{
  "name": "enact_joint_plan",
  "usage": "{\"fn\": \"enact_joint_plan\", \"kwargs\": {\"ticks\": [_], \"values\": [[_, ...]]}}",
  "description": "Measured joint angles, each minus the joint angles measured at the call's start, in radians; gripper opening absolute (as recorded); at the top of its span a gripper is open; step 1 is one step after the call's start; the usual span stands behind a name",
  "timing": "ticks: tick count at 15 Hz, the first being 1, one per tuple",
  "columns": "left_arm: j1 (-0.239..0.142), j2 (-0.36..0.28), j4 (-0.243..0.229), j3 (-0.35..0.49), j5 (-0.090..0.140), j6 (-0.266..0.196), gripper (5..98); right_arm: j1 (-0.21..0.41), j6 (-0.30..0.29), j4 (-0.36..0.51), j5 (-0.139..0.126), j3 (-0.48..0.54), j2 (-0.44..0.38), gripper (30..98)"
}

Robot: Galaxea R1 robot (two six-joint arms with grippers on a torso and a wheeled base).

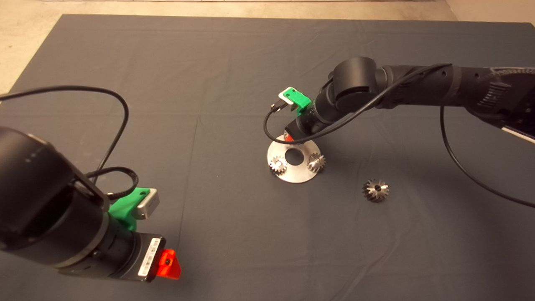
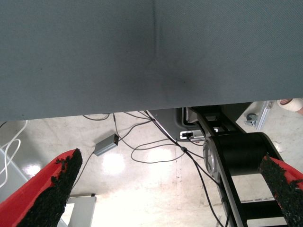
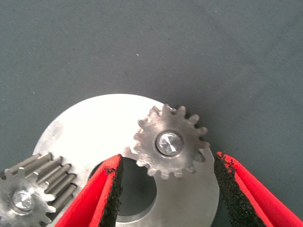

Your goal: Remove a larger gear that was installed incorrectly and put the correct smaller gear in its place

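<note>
The larger gear [image 1: 375, 190], flared and shiny, lies loose on the mat to the right of the round steel plate [image 1: 294, 176]. My right gripper [image 1: 288, 138] hangs over the far part of the plate. In the right wrist view the smaller gear [image 3: 170, 142] sits on a pin on the plate [image 3: 85, 127]. My right gripper [image 3: 166, 160] is open there, with one finger on each side of the gear and not touching it. The arm hides this gear in the head view. My left gripper [image 1: 169, 263] is parked at the lower left, open [image 2: 169, 156] and empty.
Two brighter small gears [image 1: 278, 165] [image 1: 316, 162] stand on the plate beside its centre hole [image 1: 294, 156]; one also shows in the right wrist view [image 3: 28, 194]. The left wrist view shows the mat edge and the floor with cables.
</note>
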Motion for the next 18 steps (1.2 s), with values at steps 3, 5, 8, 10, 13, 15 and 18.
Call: {"fn": "enact_joint_plan", "kwargs": {"ticks": [3, 5, 8, 10, 13, 15, 18], "values": [[0.0, 0.0, 0.0, 0.0, 0.0, 0.0, 97.6, 0.008, 0.0, 0.0, -0.019, 0.046, -0.026, 55.8], [0.0, 0.0, 0.0, 0.0, 0.0, 0.0, 97.6, 0.022, 0.0, 0.001, -0.028, 0.093, -0.07, 57.5], [0.0, 0.0, 0.0, 0.0, 0.0, 0.0, 97.6, 0.075, 0.001, 0.014, -0.037, 0.159, -0.157, 63.6], [0.0, 0.0, 0.0, 0.0, 0.0, 0.0, 97.6, 0.123, 0.004, 0.053, -0.037, 0.211, -0.219, 63.5], [0.0, 0.0, 0.0, 0.0, 0.001, 0.0, 97.6, 0.152, 0.034, 0.168, -0.047, 0.277, -0.292, 68.1], [0.0, 0.002, 0.0, 0.0, 0.001, 0.0, 97.6, 0.165, 0.093, 0.243, -0.073, 0.309, -0.328, 68.1], [0.0, 0.003, 0.0, 0.0, 0.002, 0.0, 97.6, 0.222, 0.261, 0.345, -0.153, 0.417, -0.418, 72.0]]}}
